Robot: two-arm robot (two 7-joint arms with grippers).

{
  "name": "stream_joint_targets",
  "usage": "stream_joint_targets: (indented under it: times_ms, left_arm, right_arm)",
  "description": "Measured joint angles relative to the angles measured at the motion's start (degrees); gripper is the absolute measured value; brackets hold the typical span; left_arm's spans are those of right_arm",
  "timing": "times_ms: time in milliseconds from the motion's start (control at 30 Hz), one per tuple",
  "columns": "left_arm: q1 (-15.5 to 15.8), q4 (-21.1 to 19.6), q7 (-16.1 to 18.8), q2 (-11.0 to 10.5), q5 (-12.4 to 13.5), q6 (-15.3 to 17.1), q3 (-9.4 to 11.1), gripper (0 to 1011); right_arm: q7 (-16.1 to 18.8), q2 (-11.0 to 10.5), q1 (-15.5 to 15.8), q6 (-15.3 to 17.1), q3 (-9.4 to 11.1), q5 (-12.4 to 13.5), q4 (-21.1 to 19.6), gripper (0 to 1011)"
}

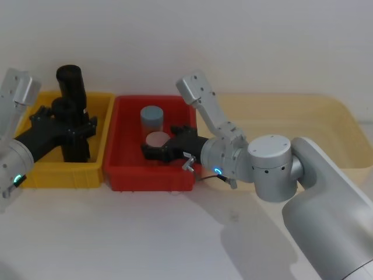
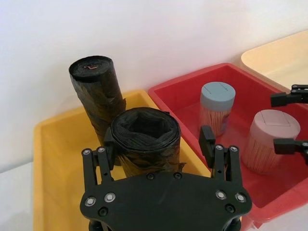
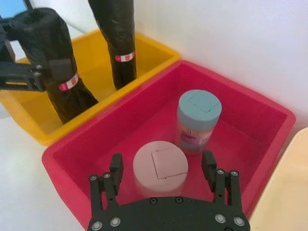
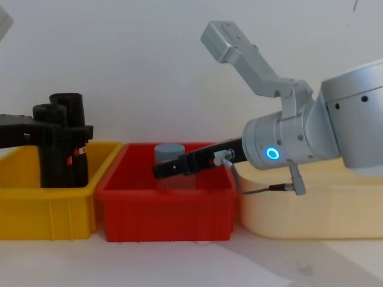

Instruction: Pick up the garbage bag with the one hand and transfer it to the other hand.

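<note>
My left gripper (image 2: 158,142) reaches into the yellow bin (image 2: 48,159), fingers spread wide astride the nearer upright garbage bag (image 2: 144,130). My right gripper (image 3: 162,163), also wide, straddles the pink-capped jar (image 3: 160,168) in the red bin (image 3: 260,125).

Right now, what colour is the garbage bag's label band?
Red and white label band, best in right wrist view.

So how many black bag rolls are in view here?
2, both standing in the yellow bin: one garbage bag between the left tool's open fingers, the other roll just behind it. None looks hidden.
</note>
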State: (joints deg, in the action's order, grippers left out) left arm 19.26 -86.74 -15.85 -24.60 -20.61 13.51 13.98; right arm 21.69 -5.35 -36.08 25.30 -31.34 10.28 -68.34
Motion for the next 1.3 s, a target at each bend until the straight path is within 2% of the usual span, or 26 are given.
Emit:
stream_joint_targets:
  times_ms: [900,1133,1233,1267,1300]
  left_arm:
    - [0.09,0.09,-0.05,0.07,0.0,0.0,0.01,1001]
    - [0.09,0.09,-0.05,0.07,-0.01,0.01,0.01,885]
    - [0.09,0.09,-0.05,0.07,0.0,0.01,0.01,789]
    - [0.09,0.09,-0.05,0.07,-0.01,0.0,0.01,789]
    - [0.09,0.09,-0.05,0.06,0.0,0.01,0.01,738]
  right_arm:
    - [1.0,0.07,-0.66,0.84,0.63,-0.62,1.91,1001]
    - [1.1,0.09,-0.69,0.89,0.7,-0.65,1.97,907]
    - [1.12,0.08,-0.69,0.9,0.71,-0.65,1.99,824]
    - [1.14,0.08,-0.69,0.91,0.72,-0.65,2.0,768]
    - [1.15,0.08,-0.69,0.92,0.72,-0.65,2.0,751]
